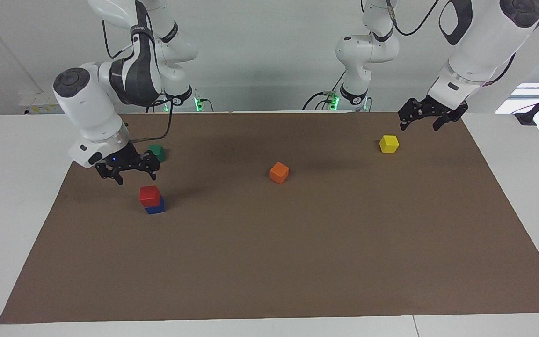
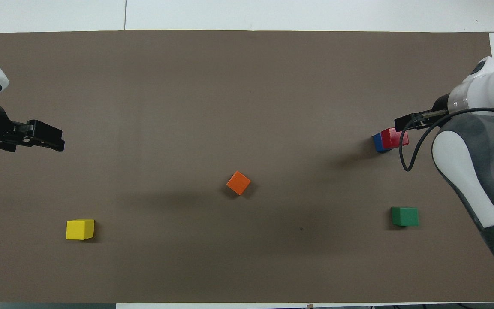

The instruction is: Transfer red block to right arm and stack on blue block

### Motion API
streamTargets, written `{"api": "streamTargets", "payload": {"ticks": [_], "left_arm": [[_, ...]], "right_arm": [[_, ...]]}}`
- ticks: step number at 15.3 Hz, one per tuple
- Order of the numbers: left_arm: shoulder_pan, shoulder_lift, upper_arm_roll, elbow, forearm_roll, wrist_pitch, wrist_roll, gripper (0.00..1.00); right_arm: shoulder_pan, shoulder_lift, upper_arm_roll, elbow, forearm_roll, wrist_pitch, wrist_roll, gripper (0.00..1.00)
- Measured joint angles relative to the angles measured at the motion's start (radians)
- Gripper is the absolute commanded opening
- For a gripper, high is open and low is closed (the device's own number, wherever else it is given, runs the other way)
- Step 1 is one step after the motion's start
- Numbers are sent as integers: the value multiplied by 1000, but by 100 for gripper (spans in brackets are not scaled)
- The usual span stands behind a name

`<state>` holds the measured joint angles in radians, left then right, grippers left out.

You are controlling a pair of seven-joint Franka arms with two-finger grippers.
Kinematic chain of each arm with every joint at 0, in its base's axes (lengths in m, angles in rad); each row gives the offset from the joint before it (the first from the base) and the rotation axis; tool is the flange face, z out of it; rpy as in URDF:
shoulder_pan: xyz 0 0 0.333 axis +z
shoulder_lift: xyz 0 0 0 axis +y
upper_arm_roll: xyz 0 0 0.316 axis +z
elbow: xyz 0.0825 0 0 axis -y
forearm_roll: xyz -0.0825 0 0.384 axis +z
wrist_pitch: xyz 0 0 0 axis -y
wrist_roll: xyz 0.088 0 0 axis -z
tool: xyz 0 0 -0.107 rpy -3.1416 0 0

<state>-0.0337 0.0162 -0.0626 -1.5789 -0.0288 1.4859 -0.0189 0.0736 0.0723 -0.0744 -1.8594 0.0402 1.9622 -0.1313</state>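
The red block point(image 1: 150, 195) sits on top of the blue block point(image 1: 156, 208), toward the right arm's end of the table; the overhead view shows the red block point(image 2: 395, 137) covering most of the blue block point(image 2: 378, 143). My right gripper point(image 1: 136, 177) hangs open and empty in the air, clear of the stack, above it. Over the mat's edge at the left arm's end, beside the yellow block, my left gripper point(image 1: 419, 125) waits open and empty.
A green block point(image 1: 156, 152) lies nearer to the robots than the stack. An orange block point(image 1: 279, 172) sits mid-table and a yellow block point(image 1: 389, 143) toward the left arm's end. A brown mat point(image 1: 297, 257) covers the table.
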Motion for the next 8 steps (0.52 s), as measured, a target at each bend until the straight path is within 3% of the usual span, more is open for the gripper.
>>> {"api": "streamTargets", "payload": {"ticks": [5, 8], "left_arm": [[0, -1, 1, 0, 0, 1, 0, 100], [0, -1, 9, 0, 0, 1, 0, 100]], "right_arm": [[0, -111, 0, 27, 0, -160, 32, 100], [-2, -146, -2, 98, -1, -289, 34, 100]]}}
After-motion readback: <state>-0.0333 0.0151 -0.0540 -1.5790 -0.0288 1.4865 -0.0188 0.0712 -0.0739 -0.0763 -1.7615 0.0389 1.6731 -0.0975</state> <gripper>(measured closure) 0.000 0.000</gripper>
